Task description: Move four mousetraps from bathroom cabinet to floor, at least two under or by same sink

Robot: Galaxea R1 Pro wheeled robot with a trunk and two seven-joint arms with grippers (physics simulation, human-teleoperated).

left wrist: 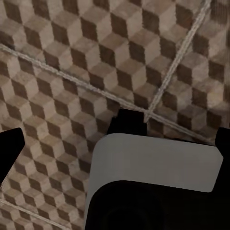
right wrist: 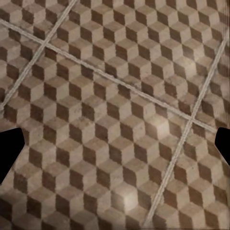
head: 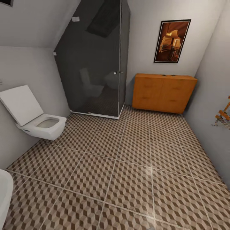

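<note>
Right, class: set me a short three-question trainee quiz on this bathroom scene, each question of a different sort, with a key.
1. True or false: the toilet lid is raised.
2. Multiple choice: what hangs on the wall above the orange cabinet? A) a mirror B) a framed picture C) a towel rail
3. Fill in: the dark glass shower cubicle stands between the toilet and the ____.

Key
1. True; the lid leans back against the wall.
2. B
3. Cabinet; the cubicle stands on the cube-patterned bathroom floor.
</note>
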